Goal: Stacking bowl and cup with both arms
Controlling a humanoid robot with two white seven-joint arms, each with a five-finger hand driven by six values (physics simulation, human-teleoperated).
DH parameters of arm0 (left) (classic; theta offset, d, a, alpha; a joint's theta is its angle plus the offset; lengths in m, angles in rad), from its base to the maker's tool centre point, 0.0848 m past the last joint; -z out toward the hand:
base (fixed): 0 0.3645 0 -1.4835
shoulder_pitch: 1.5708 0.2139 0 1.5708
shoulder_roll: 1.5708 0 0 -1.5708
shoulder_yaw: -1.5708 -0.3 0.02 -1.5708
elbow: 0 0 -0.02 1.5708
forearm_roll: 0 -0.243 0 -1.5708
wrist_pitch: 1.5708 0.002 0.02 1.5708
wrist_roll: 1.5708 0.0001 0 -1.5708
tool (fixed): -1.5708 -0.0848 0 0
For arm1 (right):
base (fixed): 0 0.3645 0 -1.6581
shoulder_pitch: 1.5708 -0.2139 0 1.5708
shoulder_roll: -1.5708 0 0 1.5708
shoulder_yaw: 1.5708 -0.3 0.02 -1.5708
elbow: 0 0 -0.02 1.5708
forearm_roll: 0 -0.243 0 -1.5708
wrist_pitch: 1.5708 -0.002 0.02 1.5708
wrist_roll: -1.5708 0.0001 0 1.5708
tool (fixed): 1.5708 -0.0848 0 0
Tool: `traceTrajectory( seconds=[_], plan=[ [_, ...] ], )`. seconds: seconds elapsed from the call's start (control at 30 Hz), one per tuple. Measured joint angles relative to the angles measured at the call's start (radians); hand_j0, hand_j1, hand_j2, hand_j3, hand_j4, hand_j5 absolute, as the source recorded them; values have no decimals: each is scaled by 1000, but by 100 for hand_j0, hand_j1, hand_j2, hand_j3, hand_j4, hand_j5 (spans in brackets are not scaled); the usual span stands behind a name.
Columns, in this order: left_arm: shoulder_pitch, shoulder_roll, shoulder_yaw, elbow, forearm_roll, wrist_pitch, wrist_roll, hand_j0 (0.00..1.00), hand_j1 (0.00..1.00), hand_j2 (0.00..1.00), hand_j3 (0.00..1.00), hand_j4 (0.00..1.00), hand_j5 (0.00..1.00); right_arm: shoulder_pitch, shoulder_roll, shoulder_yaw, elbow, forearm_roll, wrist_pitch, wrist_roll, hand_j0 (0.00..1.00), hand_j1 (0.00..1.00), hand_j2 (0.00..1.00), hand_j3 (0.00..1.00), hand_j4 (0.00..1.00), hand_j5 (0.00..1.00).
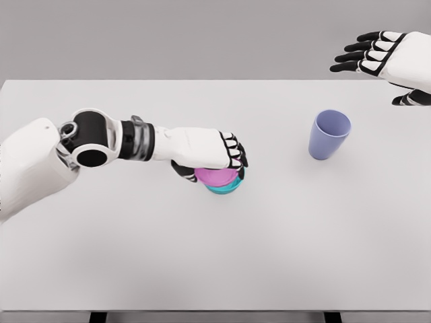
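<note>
- Nearest the camera, the left arm comes in from the lower left of the frame and reaches to mid-frame, where the left robot hand (214, 156) sits on top of a pink bowl (217, 177).
- Its fingers curl down over the bowl's far rim and the thumb shows dark at the near side, so it appears to grip the bowl from above.
- Under the pink bowl a teal bowl (223, 188) peeks out; the two are not yet nested, the pink one held above and only the teal one resting on the white surface (202, 269).
- At centre right of the frame a lavender cup (329, 134) stands upright, mouth open, well apart from the bowls.
- In the upper right corner the right robot hand (387, 59) hovers with fingers spread, holding nothing, above and beyond the cup.
- Risk: a top grip on a smooth rim looks shallow; the pink bowl could slip or tilt when lowered, or push the teal bowl along.
- Risk: the cup is tall and light-looking; a glancing approach by the right robot hand could knock it over and send it rolling.
- Risk: both arms meeting mid-frame could collide if paths cross.
</note>
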Motion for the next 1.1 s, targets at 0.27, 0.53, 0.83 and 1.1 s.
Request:
traceTrajectory(
  seconds=[0.27,0.53,0.83,1.1],
  plan=[
    [-2,-21,-4,33,-2,-4,0,68,68,68,68,68,68,0,-1,0,0,0,0,0,100,100,100,100,100,100],
    [-2,-33,-4,59,-3,-6,0,68,68,68,68,68,68,0,-4,0,-1,0,0,0,100,100,100,100,100,100],
    [0,-39,-4,74,-2,-7,0,69,69,69,69,69,69,0,-13,-1,0,0,0,0,100,100,100,100,100,100],
    [0,-51,-4,90,-3,-7,0,69,69,69,69,69,69,0,-14,-13,0,2,0,0,100,100,100,100,100,100]
  ],
)
